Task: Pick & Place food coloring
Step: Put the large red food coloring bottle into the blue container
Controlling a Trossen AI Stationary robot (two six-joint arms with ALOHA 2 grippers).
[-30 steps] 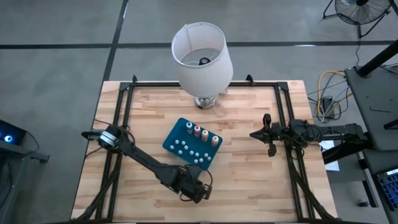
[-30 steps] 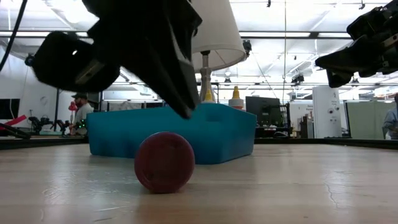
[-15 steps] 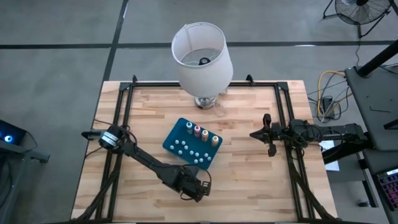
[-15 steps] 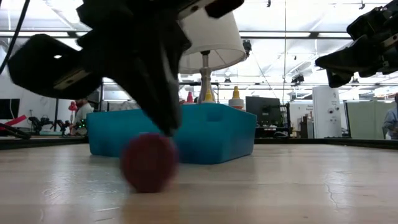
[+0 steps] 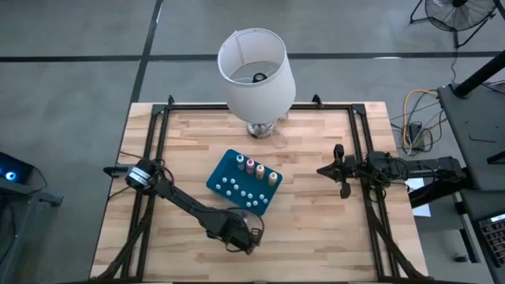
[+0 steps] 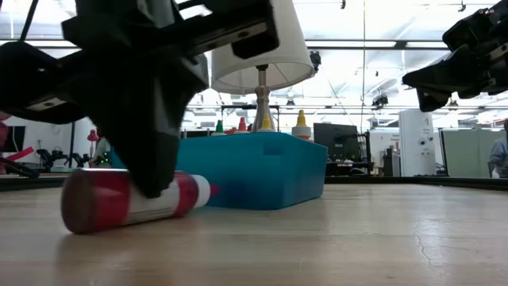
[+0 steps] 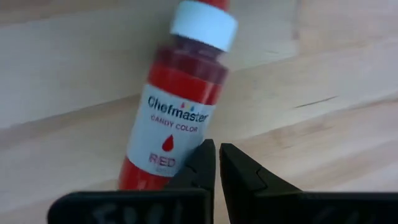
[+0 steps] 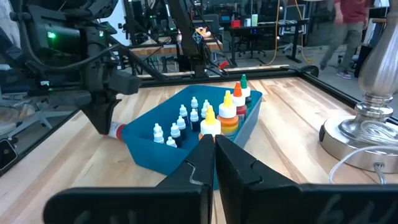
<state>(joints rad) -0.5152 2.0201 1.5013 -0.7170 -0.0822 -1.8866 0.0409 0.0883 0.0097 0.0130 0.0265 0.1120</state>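
- On the wooden table (image 5: 316, 181), we find the left gripper (image 5: 242, 237) lowered near the front edge, just in front of the teal tray (image 5: 223, 173).
- Its two fingers (image 7: 205, 163) are pressed together with nothing between them, their tips resting against the side of a red food coloring bottle (image 7: 177, 112).
- We see that red bottle lying on its side on the bare wood, outside the tray, its white cap (image 6: 200, 191) pointing toward the tray wall (image 6: 278, 171). The label reads "Chefmaster Candy Color Red".
- In the low view, we see the gripper's dark body standing over the middle of the lying bottle (image 6: 127, 199), and the bottle sits just beside the tray; we cannot tell whether the two touch.
- We count four other food coloring bottles standing upright in a row along the tray's far side: green (image 5: 240, 160), red (image 5: 250, 165), yellow (image 5: 260, 170) and orange (image 5: 273, 177).
- Small white-tipped bottles (image 5: 239, 192) fill the tray's near side.
- The right gripper (image 5: 341, 172) hangs above the table's right side, well apart from the tray, its fingers (image 8: 202, 163) closed on nothing.
- Behind the tray, we see a lamp with a white shade (image 5: 256, 69) at the table's far edge.
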